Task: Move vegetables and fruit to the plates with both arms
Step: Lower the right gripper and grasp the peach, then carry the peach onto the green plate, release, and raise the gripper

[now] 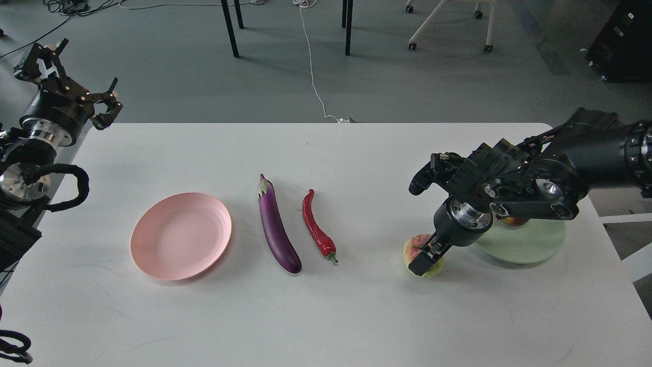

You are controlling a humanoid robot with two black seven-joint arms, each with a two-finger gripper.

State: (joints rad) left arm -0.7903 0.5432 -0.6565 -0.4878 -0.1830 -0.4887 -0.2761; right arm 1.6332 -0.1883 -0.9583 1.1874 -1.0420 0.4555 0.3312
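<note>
The purple eggplant (276, 227) and the red chili (317, 227) lie side by side at the table's middle. The pink plate (181, 235) to their left is empty. The mint green plate (530, 245) is at the right; the pomegranate (514, 221) on it is almost hidden behind my right arm. My right gripper (425, 259) is down over the yellow-green bumpy fruit (411, 247), which rests on the table left of the green plate. One finger (420, 266) stands in front of the fruit; the other is hidden. My left gripper (72, 77) is open and empty above the table's far left corner.
The white table (326, 316) ends just right of the green plate. On the floor beyond are table legs (230, 28), a white cable (311, 61), a chair base (448, 25) and a black case (624, 43).
</note>
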